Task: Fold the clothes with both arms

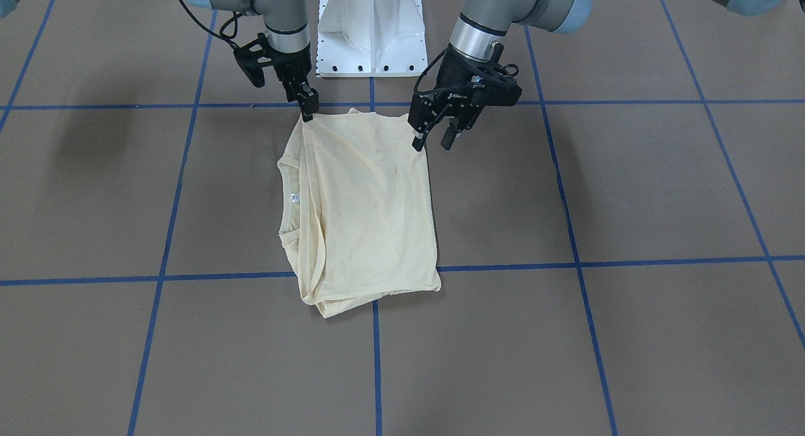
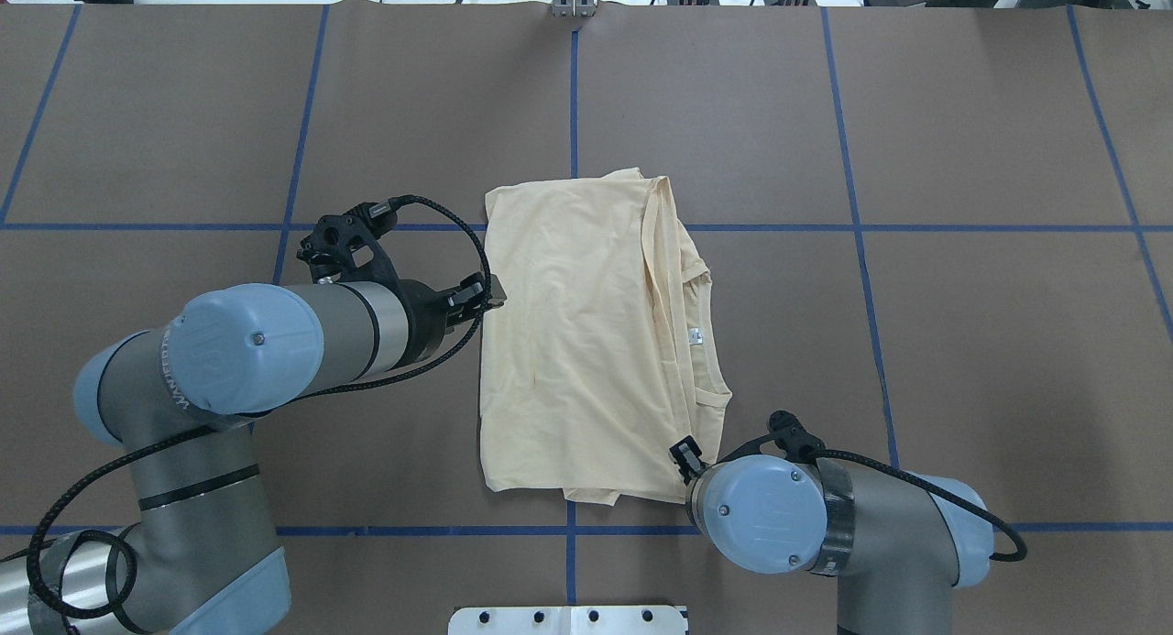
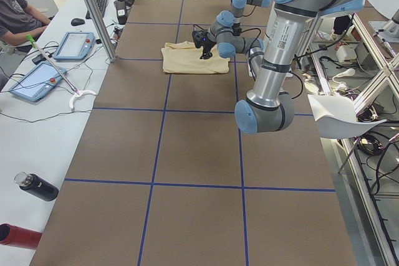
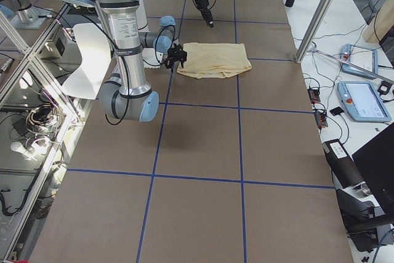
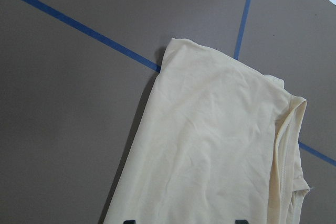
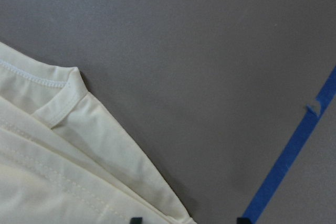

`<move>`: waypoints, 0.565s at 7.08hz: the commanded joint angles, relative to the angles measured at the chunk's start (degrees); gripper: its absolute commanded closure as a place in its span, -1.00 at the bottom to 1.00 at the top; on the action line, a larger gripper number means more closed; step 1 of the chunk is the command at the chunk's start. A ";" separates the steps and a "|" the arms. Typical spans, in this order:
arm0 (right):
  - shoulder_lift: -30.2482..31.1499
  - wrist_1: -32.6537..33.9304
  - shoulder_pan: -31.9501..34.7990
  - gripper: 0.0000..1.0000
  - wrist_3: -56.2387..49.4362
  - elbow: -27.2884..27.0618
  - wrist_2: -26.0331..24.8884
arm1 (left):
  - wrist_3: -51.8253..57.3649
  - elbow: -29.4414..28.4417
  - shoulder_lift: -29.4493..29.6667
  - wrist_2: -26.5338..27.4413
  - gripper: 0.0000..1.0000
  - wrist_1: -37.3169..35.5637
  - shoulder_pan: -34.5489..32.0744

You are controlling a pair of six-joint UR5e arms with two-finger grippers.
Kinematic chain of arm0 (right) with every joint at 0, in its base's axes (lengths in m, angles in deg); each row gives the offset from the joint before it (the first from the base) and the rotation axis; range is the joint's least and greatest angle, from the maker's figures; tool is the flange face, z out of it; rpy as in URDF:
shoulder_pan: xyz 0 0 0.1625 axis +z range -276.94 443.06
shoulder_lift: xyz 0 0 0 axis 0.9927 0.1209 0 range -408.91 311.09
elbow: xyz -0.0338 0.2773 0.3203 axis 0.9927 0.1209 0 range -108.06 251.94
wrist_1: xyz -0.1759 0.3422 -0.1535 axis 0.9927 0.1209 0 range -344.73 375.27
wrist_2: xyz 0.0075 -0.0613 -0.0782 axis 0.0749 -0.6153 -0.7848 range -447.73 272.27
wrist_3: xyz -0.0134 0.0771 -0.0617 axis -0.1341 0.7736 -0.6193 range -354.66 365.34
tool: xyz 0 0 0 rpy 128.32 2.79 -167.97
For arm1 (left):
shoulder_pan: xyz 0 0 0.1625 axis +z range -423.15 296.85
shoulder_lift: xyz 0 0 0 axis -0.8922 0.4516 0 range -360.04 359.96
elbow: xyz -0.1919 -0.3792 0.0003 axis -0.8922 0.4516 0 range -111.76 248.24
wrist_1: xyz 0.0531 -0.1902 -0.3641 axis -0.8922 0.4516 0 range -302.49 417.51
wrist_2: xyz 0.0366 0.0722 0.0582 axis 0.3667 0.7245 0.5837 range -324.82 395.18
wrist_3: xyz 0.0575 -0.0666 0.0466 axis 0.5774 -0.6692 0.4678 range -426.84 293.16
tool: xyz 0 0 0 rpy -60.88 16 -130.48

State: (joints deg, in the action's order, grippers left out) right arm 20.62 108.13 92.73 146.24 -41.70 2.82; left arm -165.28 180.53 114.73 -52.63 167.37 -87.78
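The pale cream-yellow T-shirt (image 1: 371, 209) lies folded and flat mid-table (image 2: 577, 342). Its neckline and small white label (image 1: 295, 197) face my right side, and the print is hidden. My left gripper (image 1: 434, 137) is open and hovers well above the shirt's near corner on my left side (image 2: 486, 298). The left wrist view shows the shirt (image 5: 210, 145) below spread fingertips. My right gripper (image 1: 307, 109) is down at the shirt's near corner on my right side, mostly hidden under its wrist in the overhead view (image 2: 683, 456). The right wrist view shows spread fingertips over the shirt's edge (image 6: 52, 171), holding nothing.
The white pedestal base (image 1: 371, 33) stands behind the shirt, between the arms. Blue tape lines (image 1: 377, 354) grid the brown table. A side bench holds tablets (image 3: 72, 45) and bottles (image 3: 36, 186), with a seated operator (image 3: 15, 14) beside an aluminium post (image 3: 93, 14).
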 commanded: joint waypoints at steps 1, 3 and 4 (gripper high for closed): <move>-1.41 -0.32 0.17 -0.56 0.69 0.70 0.06 | 0.00 0.38 0.01 0.00 -0.40 -0.70 0.10; -1.50 -0.40 0.96 -0.48 0.69 0.53 0.06 | 0.00 0.47 0.01 0.09 -0.40 -0.78 0.10; -1.42 -0.84 1.22 -0.45 0.60 0.44 0.06 | 0.00 0.47 0.01 0.01 -0.40 -0.78 0.10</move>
State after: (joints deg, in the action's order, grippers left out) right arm 19.21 107.67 93.54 146.90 -41.15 2.88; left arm -165.28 180.97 114.74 -52.56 166.61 -87.68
